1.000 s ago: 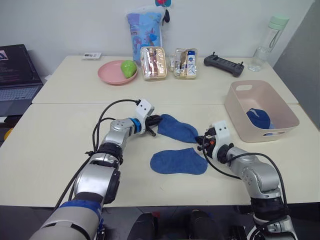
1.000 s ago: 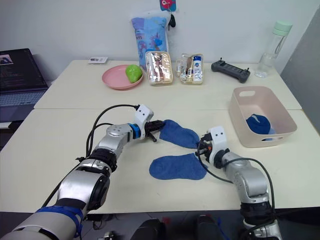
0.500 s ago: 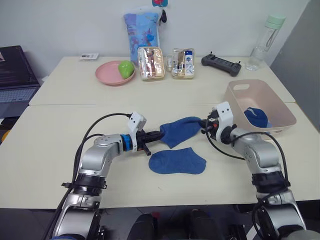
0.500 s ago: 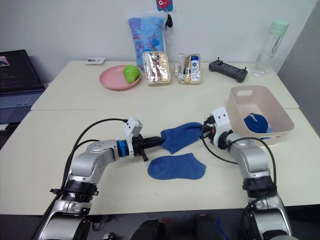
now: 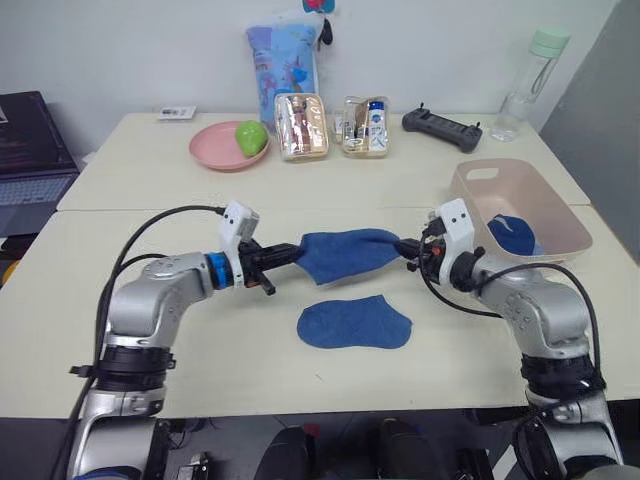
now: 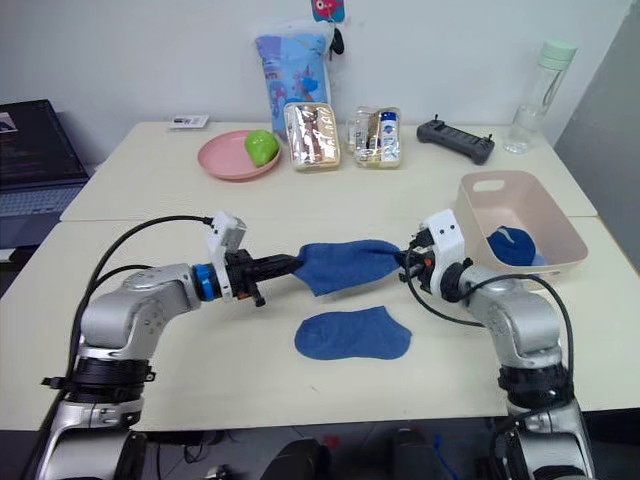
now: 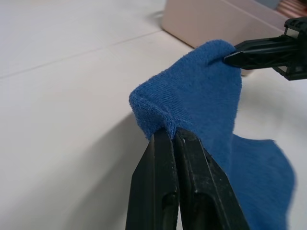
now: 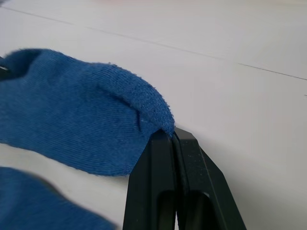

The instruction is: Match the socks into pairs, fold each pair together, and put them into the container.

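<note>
Table (image 5: 300,390): pale, white wall behind.
Container (image 5: 480,220): dark blue sock (image 5: 515,236) inside.
My fingers: left fingers (image 5: 283,256) and right fingers (image 5: 407,247) each clamp the raised sock (image 5: 345,253).

Both arms out front, elbows bent outward, forearms angled in toward each other, grippers facing tip to tip across a gap, lifted off the table. Left gripper (image 5: 290,252) pinched closed on one end of the blue sock (image 5: 345,252); wrist roughly level, fingers pointing to the robot's right. Right gripper (image 5: 403,246) clamped on the opposite end, fingers pointing left. Sock hangs stretched between them. Cables loop off both wrists.
</note>
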Motion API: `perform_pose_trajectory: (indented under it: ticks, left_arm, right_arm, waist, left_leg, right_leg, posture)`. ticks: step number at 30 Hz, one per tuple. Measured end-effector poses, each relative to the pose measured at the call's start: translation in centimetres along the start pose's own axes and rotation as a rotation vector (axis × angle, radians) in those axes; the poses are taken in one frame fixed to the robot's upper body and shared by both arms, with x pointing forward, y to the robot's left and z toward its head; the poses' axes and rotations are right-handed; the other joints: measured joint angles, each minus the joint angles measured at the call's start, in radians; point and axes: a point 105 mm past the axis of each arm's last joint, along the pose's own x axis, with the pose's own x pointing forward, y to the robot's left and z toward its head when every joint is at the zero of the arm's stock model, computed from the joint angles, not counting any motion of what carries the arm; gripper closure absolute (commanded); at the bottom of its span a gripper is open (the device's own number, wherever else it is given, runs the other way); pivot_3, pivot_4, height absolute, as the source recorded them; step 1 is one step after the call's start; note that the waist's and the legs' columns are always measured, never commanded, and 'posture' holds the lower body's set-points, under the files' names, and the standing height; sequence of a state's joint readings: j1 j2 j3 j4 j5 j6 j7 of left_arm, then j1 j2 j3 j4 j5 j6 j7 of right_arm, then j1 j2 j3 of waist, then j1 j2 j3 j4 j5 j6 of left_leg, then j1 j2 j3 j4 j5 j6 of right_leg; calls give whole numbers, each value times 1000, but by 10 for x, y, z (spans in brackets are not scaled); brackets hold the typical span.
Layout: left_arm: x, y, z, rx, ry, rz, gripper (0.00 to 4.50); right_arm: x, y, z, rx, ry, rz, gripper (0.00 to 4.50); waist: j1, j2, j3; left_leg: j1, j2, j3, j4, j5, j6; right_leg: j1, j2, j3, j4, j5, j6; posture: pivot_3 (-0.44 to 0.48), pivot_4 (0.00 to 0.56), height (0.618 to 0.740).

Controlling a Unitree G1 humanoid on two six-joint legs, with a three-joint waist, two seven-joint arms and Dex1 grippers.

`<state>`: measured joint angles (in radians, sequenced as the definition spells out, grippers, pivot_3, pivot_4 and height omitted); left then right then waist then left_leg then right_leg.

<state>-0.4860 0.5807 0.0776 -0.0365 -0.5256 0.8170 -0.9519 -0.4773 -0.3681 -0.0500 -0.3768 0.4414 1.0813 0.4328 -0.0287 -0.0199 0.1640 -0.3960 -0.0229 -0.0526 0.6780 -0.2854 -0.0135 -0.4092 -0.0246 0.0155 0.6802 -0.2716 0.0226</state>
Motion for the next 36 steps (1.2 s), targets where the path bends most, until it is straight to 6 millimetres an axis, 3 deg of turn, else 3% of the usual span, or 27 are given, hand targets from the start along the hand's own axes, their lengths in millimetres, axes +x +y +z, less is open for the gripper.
perform_pose_trajectory:
  ticks: [4, 7, 13, 19, 23, 24, 30, 32, 36]
  left_arm:
    - [-7, -17, -7, -56, 41, -90, 4462]
    - [-4, -42, -16, -104, 65, -208, 4462]
    - [35, -87, -35, -164, 72, -391, 4462]
    - [66, -92, -40, -283, -11, -371, 4462]
    - [65, -91, -31, -297, -64, -368, 4500]
    - [63, -91, -30, -291, -68, -368, 4037]
    - [31, -74, -53, -227, 62, -296, 2236]
    - [15, -63, -53, -161, 105, -276, 1587]
    - [-7, -40, -45, -67, 143, -232, 290]
  right_arm:
    - [0, -1, 5, -5, -10, -15, 4500]
    - [12, -9, 5, -22, 4, -30, 4500]
    - [58, 17, 9, -113, 29, 125, 4500]
    - [84, 15, -6, -188, 75, 144, 4500]
    - [87, 25, 0, -223, 41, 189, 3522]
    - [87, 28, 1, -220, 34, 204, 3181]
    - [75, 51, 16, -160, -38, 309, 1012]
    - [66, 56, 17, -127, -52, 344, 1006]
    - [36, 46, 20, -108, -79, 338, 1006]
  waist:
    - [-2, 0, 0]
    - [-3, 0, 0]
    - [-3, 0, 0]
    - [-1, 0, 0]
    - [-3, 0, 0]
    - [-3, 0, 0]
    - [-2, 0, 0]
    - [-1, 1, 0]
    - [10, 2, 1]
  left_leg:
    - [1, 0, 1, -1, 0, 0]
    - [1, 0, 1, 0, 0, 0]
    - [2, 0, 2, 0, 0, 0]
    - [1, -1, 2, 1, 0, 0]
    - [2, 0, 1, 0, 0, 0]
    - [2, 0, 1, 0, 0, 0]
    - [2, 0, 0, -1, 0, 0]
    - [2, 0, 0, -1, 0, 0]
    - [1, -2, 0, -1, 0, 0]
  right_leg:
    - [1, 0, 0, 0, 0, 0]
    - [1, 0, 1, 0, 0, 0]
    - [1, 0, 1, 0, 0, 0]
    - [1, 0, 1, 0, 0, 0]
    - [1, 0, 1, 0, 0, 0]
    - [1, 0, 1, 0, 0, 0]
    - [1, 0, 0, 0, 0, 0]
    - [1, 0, 0, -1, 0, 0]
    - [1, -2, -1, -2, 0, 0]
  posture:
    - [0, 150, 740]
    - [0, 150, 740]
    - [0, 150, 740]
    - [0, 150, 740]
    - [0, 150, 740]
    - [0, 150, 740]
    - [0, 150, 740]
    - [0, 150, 740]
    - [0, 150, 740]
